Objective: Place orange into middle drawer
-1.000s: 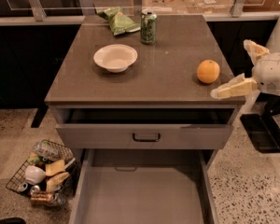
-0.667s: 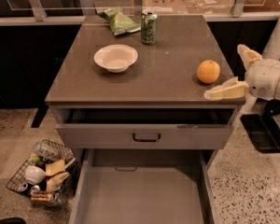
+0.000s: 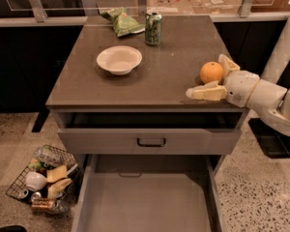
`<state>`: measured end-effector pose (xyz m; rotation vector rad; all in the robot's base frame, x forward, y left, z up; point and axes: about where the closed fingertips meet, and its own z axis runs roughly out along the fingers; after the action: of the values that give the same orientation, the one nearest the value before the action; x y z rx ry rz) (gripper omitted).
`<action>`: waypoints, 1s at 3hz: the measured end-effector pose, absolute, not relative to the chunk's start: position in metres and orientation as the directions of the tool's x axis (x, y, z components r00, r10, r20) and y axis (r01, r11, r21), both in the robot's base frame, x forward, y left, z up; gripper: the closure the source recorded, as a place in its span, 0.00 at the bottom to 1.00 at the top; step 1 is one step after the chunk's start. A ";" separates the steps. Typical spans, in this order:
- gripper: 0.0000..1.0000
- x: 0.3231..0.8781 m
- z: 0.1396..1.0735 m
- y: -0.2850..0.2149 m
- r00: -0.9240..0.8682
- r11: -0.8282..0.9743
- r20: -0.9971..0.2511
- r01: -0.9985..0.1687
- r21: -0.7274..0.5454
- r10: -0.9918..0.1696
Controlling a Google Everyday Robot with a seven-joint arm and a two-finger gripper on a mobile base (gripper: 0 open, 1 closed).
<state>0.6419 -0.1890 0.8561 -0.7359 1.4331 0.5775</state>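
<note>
Wide grey middle drawer [image 3: 145,202] at the bottom of the cabinet is pulled out, showing a pale flat floor and low side walls. Its front end is cut off by the lower edge of the view. Upper drawer [image 3: 106,141] w/ grey front and small black handle is out a little; its inside is dark, contents can't be made out. White robot arm [image 3: 275,98] comes in from the right, most of it out of view. It reaches roughly level over the right-front corner of the grey-brown cabinet top [image 3: 135,83]. Cream two-finger gripper [image 3: 206,76] points left, jaws apart. Near finger [image 3: 205,92] lies by the top's front edge, far finger [image 3: 228,64] just behind-right of the small round unpeeled orange [image 3: 211,72]. The orange sits on the top between them; can't tell if either finger touches it. Further back: round white bowl [image 3: 119,59], green drinks can [image 3: 153,28], crumpled green bag [image 3: 122,23]. Wire basket [image 3: 19,187] on the floor at left holds mixed items, hard to tell apart.
</note>
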 end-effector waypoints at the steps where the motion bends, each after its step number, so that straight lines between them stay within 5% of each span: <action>1: 0.00 0.647 0.862 -0.184 0.049 0.686 -0.994 -0.721 -0.100 -0.093; 3: 0.00 0.644 0.886 -0.210 -0.052 0.761 -0.964 -0.625 -0.174 -0.263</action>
<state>0.6443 -0.2096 0.8862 -0.7201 1.6372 0.3403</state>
